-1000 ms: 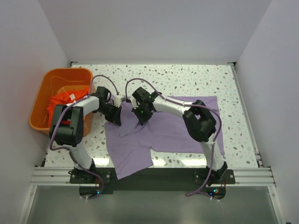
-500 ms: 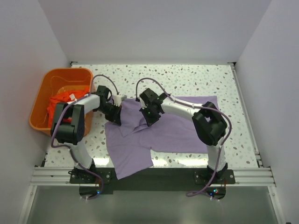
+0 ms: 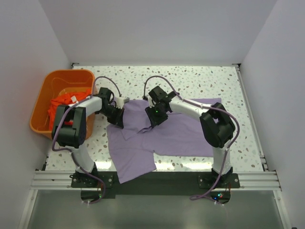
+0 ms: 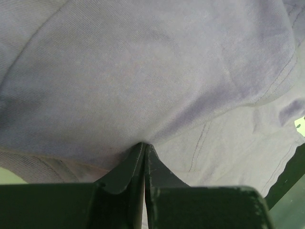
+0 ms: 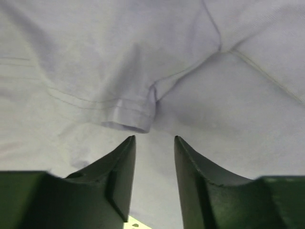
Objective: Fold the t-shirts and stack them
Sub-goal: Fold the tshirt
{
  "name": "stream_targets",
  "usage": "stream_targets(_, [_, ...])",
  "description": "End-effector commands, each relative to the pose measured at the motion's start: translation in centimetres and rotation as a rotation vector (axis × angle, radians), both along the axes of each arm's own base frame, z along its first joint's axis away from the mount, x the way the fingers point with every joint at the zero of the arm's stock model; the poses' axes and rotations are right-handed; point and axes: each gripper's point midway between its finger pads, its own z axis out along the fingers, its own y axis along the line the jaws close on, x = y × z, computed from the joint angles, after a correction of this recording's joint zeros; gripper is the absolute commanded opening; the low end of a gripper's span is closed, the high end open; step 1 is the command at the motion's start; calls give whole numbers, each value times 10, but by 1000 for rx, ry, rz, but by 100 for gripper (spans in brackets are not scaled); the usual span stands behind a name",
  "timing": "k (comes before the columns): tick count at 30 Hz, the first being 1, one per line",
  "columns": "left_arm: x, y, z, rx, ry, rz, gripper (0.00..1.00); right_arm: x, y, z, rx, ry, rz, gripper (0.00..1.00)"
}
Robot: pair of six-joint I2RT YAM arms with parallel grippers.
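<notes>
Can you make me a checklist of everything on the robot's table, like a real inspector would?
Surface: speckled white table.
Job's things: lavender t-shirt spread out and partly rumpled, not folded; orange-red t-shirt bunched in the orange basket.
Clutter: only that basket, at the table's left side.
Grippers: left gripper shut on the lavender t-shirt's cloth; right gripper open just above a sleeve hem, holding nothing.
Cables: purple-grey cables loop over both arms.
Surroundings: plain white walls; metal rail at the near edge.
</notes>
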Motion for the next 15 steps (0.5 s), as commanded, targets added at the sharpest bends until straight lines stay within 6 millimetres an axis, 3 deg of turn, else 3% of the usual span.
stream_targets(1, [-5,9,-7,59,-32,-44,9,6,28,44,149,-60,71,45])
stream_targets(3, [-3,4,8,18,-73,-57,20,1,36,40,174,-14,80,46])
stream_targets(7, [1,2,32,-8,-147,-84,31,-3,33,25,143,49,52,46])
stream_targets(10, [-8,-1,45,-38,-177,-142,38,-2,26,14,116,72,22,46])
stream_targets(15, [-44,-5,50,-108,-207,-307,40,5,15,-2,77,102,-30,43])
